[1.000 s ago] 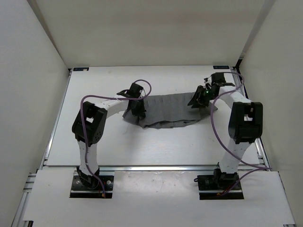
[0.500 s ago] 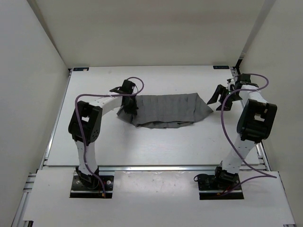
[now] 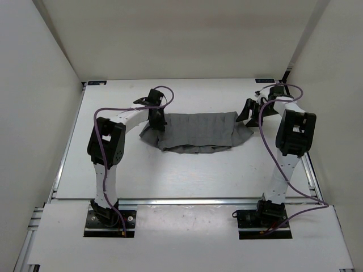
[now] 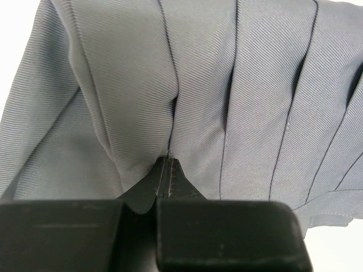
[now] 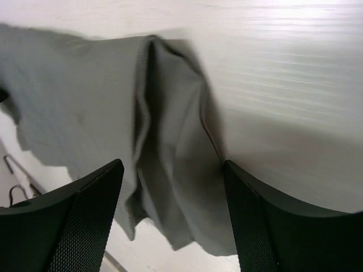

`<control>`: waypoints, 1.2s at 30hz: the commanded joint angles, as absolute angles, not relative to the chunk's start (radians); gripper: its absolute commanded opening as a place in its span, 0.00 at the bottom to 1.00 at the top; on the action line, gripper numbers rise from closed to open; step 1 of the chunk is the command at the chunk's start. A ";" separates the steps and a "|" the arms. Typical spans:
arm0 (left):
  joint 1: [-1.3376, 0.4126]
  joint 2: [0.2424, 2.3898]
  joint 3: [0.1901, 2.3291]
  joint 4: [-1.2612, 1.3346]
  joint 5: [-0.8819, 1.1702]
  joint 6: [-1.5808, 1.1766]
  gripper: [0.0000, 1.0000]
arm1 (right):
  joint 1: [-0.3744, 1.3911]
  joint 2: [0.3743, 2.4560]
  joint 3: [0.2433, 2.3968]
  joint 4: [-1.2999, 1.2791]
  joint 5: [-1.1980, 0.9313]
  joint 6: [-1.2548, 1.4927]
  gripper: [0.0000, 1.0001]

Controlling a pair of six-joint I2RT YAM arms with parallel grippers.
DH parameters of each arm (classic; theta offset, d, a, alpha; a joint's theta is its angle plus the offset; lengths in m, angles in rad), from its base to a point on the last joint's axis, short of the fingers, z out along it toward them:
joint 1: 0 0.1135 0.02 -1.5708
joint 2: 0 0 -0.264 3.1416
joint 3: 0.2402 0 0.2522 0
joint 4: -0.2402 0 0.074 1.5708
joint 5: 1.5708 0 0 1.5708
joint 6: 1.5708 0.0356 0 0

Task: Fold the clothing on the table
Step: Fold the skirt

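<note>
Skirt [image 3: 198, 131], grey and pleated, lies spread crosswise on the far half of the surface [image 3: 170, 175], between the two arms, near edge rumpled. Left claw [image 4: 164, 177] clamped tight on a pleat at the skirt's left end, fabric bunching toward its tips. Right claw [image 5: 171, 167] gapes wide above the skirt's right end, gripping nothing; a creased fold shows on the surface between its fingers [image 5: 85, 221].
</note>
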State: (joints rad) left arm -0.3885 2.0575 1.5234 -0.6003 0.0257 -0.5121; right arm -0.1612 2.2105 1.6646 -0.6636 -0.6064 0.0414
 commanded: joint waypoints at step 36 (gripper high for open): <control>-0.317 1.836 1.298 -0.420 0.002 -0.511 0.31 | -0.147 1.944 1.187 -0.551 -0.660 0.117 0.00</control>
